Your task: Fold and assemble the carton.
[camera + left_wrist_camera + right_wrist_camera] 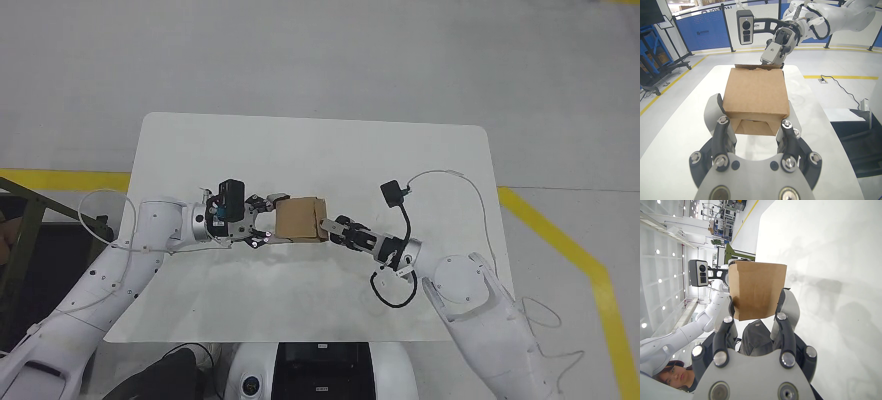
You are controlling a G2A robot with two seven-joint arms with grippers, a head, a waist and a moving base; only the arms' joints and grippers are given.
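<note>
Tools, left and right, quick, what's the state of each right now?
Left tool: closed on the carton.
Right tool: part open around the same carton, opposite end.

Bright, even overhead light floods the white surface [330, 150], which reads pale and nearly washed out in the top view. Round ceiling lamps [657, 251] glow in rows in the right wrist view. The carton [755, 91] throws only a faint, soft shadow beneath itself. Straight lines bow toward the edges of both wrist views.
</note>
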